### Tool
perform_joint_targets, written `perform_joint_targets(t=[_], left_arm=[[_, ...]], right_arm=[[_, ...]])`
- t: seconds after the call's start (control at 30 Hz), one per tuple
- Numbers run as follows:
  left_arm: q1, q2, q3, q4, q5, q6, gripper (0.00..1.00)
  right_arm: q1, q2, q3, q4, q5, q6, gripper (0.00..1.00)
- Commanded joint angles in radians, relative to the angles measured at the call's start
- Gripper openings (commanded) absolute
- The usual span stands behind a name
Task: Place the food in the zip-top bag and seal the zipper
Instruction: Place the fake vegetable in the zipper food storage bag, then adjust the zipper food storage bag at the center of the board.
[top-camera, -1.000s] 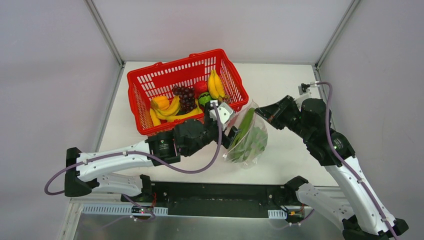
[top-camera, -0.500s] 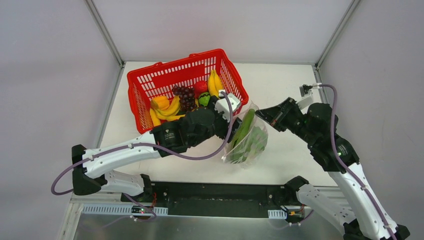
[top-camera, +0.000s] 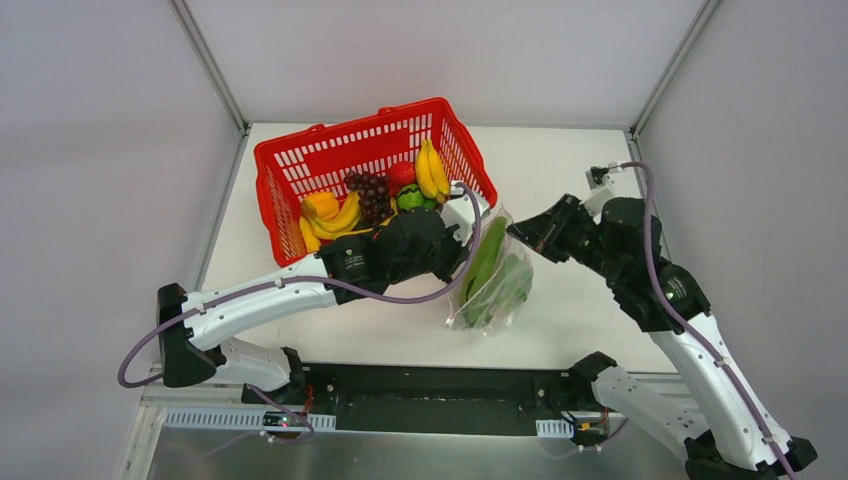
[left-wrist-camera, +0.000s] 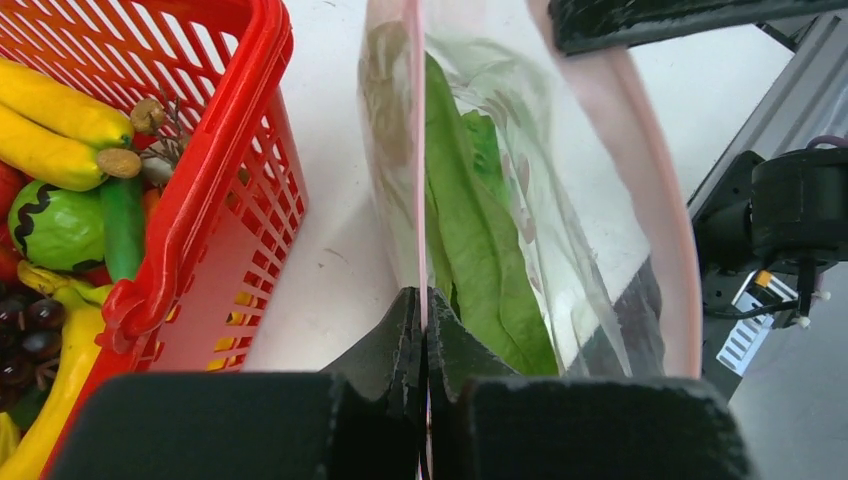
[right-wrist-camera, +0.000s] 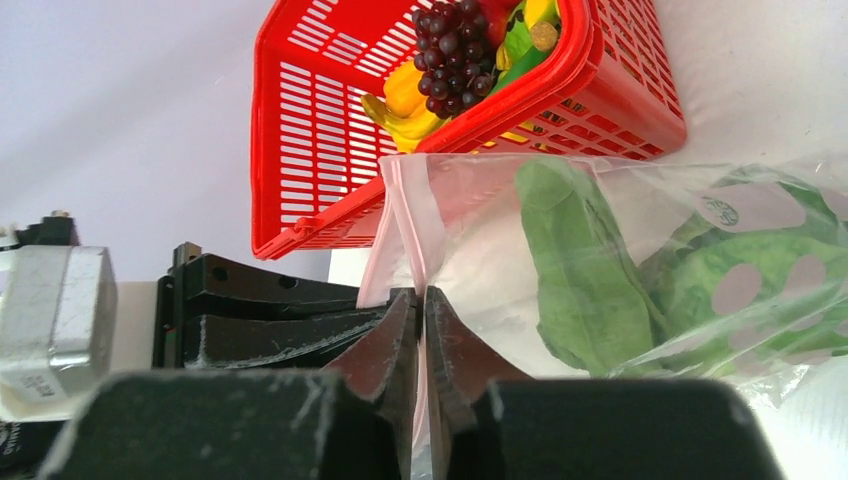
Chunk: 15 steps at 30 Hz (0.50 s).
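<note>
We log: basket (top-camera: 350, 124) on table (top-camera: 570, 170), rear left | bananas (top-camera: 430, 170) and grapes (top-camera: 370, 190) in basket | zip-top bag (top-camera: 495, 275) just right of basket, lettuce (left-wrist-camera: 480, 250) inside it | left gripper (left-wrist-camera: 422, 300) on its basket-side mouth edge, right gripper (right-wrist-camera: 420, 295) on the opposite edge

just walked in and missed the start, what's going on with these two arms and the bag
The two arms hold the zip-top bag between them, beside the red basket. The left gripper is shut on one side of its mouth and the right gripper on another, each pinching the pink zipper. The mouth stands open, not sealed. Lettuce is inside; bananas and grapes lie in the basket.
</note>
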Motion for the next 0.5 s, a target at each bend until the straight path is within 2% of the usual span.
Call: perform_joint_targets(t=[0.0,0.07,0.1,0.17,0.27,0.47], left_arm=[[0.017,-0.021,0.059,0.024,0.031,-0.054,0.0],[0.022,-0.006,0.1,0.001,0.017,-0.072,0.0],[0.024,0.0,0.12,-0.007,0.013,-0.08,0.0],[0.024,0.015,0.154,-0.009,0.022,-0.094,0.0],[0.024,0.039,0.196,-0.007,0.057,-0.109,0.0],[0.024,0.089,0.252,-0.04,0.054,-0.136,0.0]], right_arm=[[-0.003,0.019,0.049,-0.021,-0.027,-0.039,0.19],[-0.003,0.03,0.072,-0.06,-0.015,-0.046,0.43],[-0.003,0.034,0.087,-0.091,-0.004,-0.048,0.51],[-0.003,0.055,0.125,-0.149,0.003,-0.056,0.59],[-0.004,0.088,0.176,-0.217,-0.02,-0.062,0.62],[-0.002,0.144,0.231,-0.312,-0.014,-0.085,0.56]])
